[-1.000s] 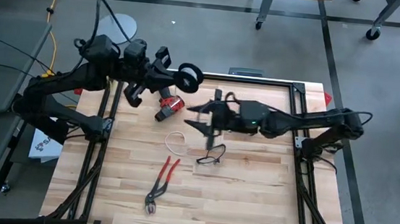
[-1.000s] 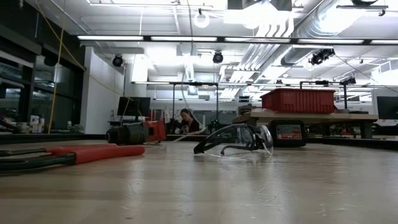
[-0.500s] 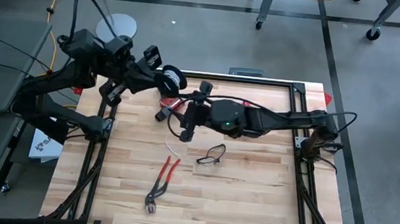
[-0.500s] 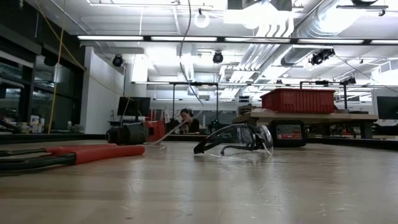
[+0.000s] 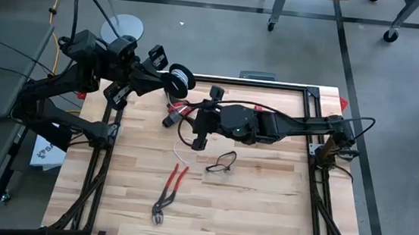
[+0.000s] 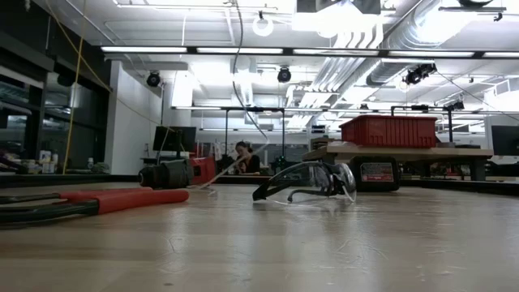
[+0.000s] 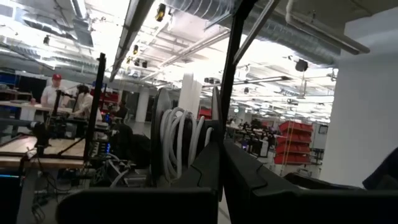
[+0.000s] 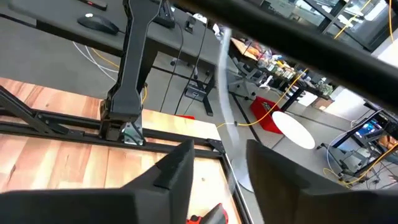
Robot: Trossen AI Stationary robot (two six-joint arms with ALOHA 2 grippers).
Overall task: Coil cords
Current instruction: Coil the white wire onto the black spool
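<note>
My left gripper (image 5: 168, 80) is shut on the small black spool (image 5: 181, 78), held high over the table's far left corner. White cord is wound on the spool (image 7: 177, 146). My right gripper (image 5: 196, 122) is just to the spool's right, also raised, with its fingers open. The thin white cord (image 8: 227, 130) runs through the gap between them. In the low view the cord (image 6: 237, 73) climbs from the table out of the top of the picture. Its loose end (image 5: 180, 154) lies on the wood. My left gripper pinches one of the spool's thin round flanges (image 7: 215, 127) between its two fingers. The spool is lifted clear of the table, with its axis about level. My right gripper has the cord between its open fingers; I cannot tell whether either finger (image 8: 177, 168) touches it.
A red and black tool (image 5: 176, 115) lies below the spool. Red-handled pliers (image 5: 169, 190) and clear safety glasses (image 5: 222, 163) lie near the table's middle. A black frame (image 5: 303, 88) runs around the table. People show in the room behind.
My left gripper has carried the spool toward the table's left edge. My right gripper has moved left after it and turned. The cord's loop on the table has been drawn up and now lies smaller and straighter.
</note>
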